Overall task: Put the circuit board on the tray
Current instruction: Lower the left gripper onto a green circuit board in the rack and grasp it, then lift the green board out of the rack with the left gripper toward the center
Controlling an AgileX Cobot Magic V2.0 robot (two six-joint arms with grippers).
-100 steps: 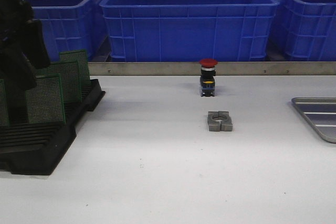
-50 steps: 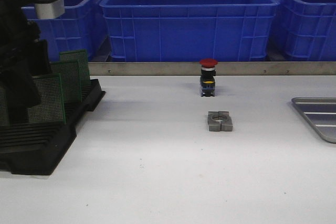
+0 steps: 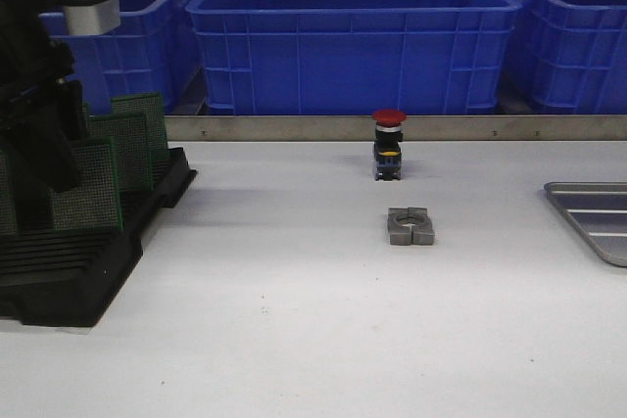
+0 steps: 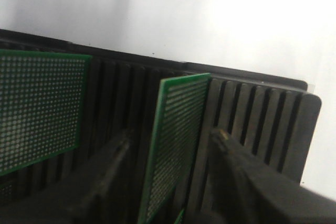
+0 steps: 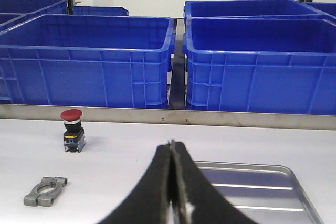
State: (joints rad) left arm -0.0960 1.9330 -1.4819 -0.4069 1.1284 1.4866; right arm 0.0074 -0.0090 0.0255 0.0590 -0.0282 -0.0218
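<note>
Between the left gripper's (image 4: 168, 182) parted fingers stands a circuit board (image 4: 176, 140), untouched.

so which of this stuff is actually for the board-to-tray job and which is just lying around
For the job: circuit board between the open left gripper fingers; tray; black rack holding the boards.

Lying about: red push button, metal clamp, blue crates.
</note>
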